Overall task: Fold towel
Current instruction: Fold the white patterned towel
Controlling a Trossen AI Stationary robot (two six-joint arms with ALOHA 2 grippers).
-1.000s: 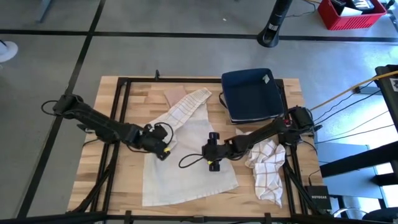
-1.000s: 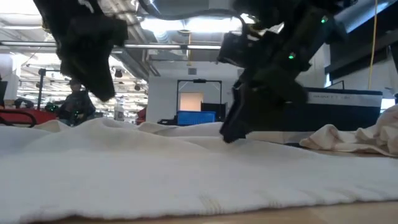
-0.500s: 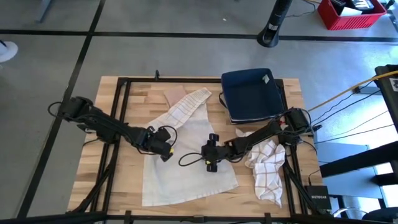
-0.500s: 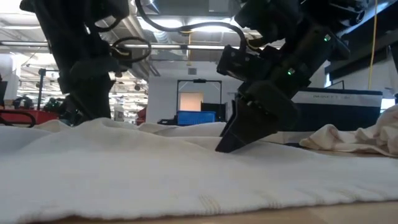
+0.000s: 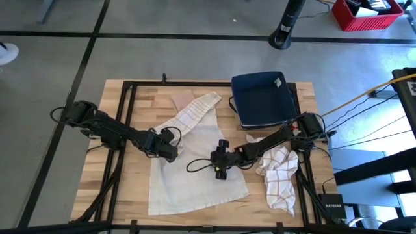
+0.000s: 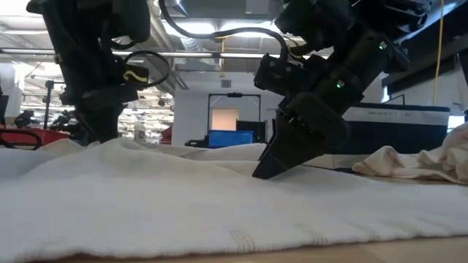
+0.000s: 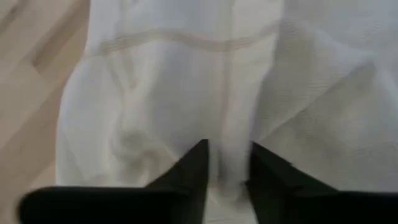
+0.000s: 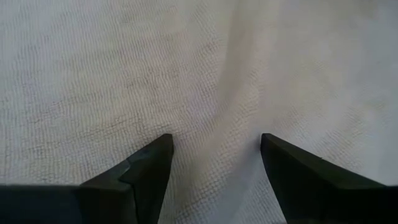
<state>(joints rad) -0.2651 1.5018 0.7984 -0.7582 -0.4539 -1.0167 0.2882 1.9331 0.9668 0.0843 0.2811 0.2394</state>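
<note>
A white towel (image 5: 195, 175) lies spread on the wooden table, its narrow checked end (image 5: 198, 110) reaching toward the far edge. My left gripper (image 5: 169, 153) is down at the towel's left side, its fingers close together with a ridge of cloth between them (image 7: 229, 152). My right gripper (image 5: 219, 160) stands open on the towel's middle, and its fingers (image 8: 149, 168) straddle flat cloth. In the low view, the left gripper (image 6: 99, 128) and the right gripper (image 6: 267, 169) both reach the cloth. My left gripper pinches a raised ridge of the towel (image 7: 227, 140) between its two fingers, a little inside the towel's left edge. It comes steeply from above. The cloth lies on the table around the ridge. One layer or several, I cannot tell. My right gripper touches the towel's middle (image 8: 214, 155) with its open fingertips (image 6: 262, 172), slanting down from the table's right side. The cloth lies flat under them.
A crumpled checked cloth (image 5: 279, 175) lies at the right, next to the right arm. A dark blue tray (image 5: 263, 97) sits at the far right. Black frame rails (image 5: 130, 97) run along the table's left and far sides. Bare wood (image 5: 123, 182) shows left of the towel.
My left gripper has come down onto the towel's left side and tipped more steeply downward. The towel has stayed spread where it was.
</note>
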